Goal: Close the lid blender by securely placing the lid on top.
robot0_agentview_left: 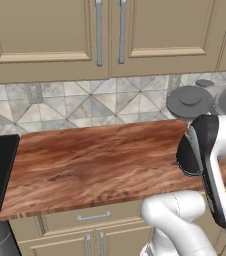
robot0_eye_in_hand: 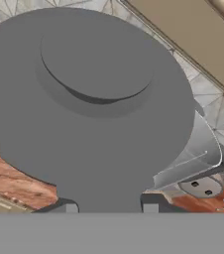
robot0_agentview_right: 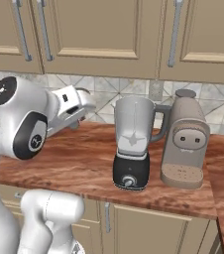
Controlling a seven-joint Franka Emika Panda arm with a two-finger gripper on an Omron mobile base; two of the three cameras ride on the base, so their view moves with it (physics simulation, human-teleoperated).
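Grey lid (robot0_eye_in_hand: 94,94) is clamped by its tab between the gripper (robot0_eye_in_hand: 109,208) fingers and held in the air beside the blender (robot0_agentview_right: 132,149), whose jar mouth stands open. The coffee machine (robot0_agentview_right: 186,144) sits just beside the blender on the wooden counter (robot0_agentview_right: 84,163). Carrying appears to be the step in hand; next, the lid must be levelled, centred over the jar and pressed down.
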